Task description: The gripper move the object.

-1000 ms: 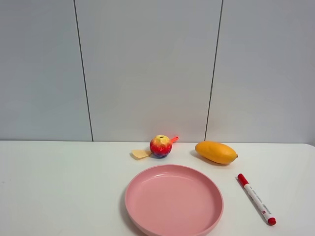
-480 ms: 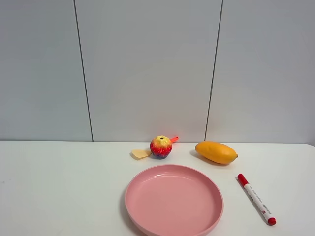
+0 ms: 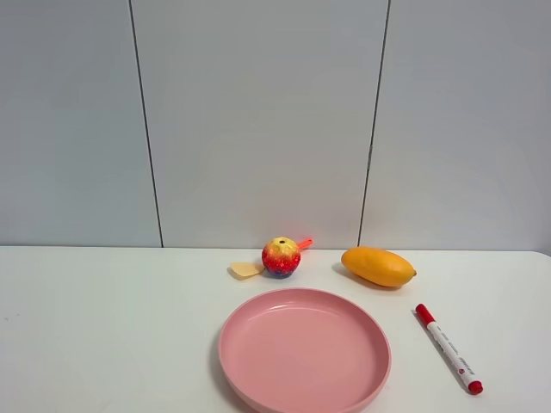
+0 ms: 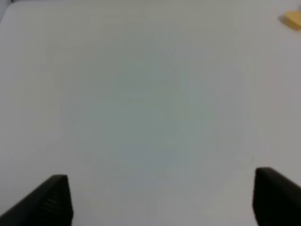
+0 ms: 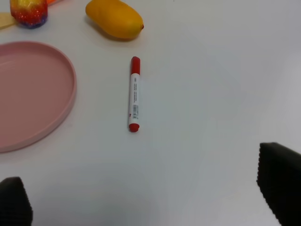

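Note:
The rainbow-speckled apple-shaped ball point(image 3: 281, 256) sits on the white table at the back, just behind the pink plate; it also shows in the right wrist view point(image 5: 29, 12). Neither arm shows in the exterior view. My left gripper point(image 4: 160, 207) is open and empty over bare table, far from the ball. My right gripper point(image 5: 146, 197) is open and empty, above the table near the front right, well away from the ball.
A pink plate point(image 3: 304, 348) lies front centre, also in the right wrist view point(image 5: 70, 89). An orange-yellow mango point(image 3: 378, 266) lies right of the ball. A red-capped marker point(image 3: 448, 348) lies right of the plate. A tan scrap point(image 3: 246, 269) lies left of the ball.

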Robot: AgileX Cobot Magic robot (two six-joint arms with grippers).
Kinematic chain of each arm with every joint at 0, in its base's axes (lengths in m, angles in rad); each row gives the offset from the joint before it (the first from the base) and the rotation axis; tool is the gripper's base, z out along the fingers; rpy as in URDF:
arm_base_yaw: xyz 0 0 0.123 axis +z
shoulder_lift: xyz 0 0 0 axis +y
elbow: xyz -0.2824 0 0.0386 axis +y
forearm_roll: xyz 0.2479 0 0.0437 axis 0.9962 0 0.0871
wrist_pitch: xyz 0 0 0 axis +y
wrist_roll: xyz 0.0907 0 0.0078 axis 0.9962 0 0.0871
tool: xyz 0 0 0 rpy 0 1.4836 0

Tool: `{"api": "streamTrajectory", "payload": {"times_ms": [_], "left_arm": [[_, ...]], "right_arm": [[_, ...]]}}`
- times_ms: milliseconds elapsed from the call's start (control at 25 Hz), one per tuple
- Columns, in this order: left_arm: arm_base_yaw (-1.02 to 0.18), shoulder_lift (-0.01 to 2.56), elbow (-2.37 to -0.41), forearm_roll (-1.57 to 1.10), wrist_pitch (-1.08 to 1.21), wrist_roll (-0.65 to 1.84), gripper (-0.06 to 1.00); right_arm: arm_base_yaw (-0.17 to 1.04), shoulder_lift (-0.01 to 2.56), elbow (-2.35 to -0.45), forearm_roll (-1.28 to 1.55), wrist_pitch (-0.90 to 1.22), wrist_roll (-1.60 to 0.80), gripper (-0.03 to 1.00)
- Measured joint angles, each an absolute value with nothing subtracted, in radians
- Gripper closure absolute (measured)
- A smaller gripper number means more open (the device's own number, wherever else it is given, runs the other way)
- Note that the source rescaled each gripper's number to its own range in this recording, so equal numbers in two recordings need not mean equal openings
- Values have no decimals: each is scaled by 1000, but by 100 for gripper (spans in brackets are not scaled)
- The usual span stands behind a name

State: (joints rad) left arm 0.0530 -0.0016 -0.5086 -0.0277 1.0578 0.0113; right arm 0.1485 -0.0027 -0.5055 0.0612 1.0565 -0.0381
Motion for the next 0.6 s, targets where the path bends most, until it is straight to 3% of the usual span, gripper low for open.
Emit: {"api": "streamTrajectory", "payload": {"times_ms": [600], "left_arm": [[85, -6, -509, 8, 1058, -34, 53]], "right_arm": [[149, -3, -506, 61, 1056, -38, -3]]}}
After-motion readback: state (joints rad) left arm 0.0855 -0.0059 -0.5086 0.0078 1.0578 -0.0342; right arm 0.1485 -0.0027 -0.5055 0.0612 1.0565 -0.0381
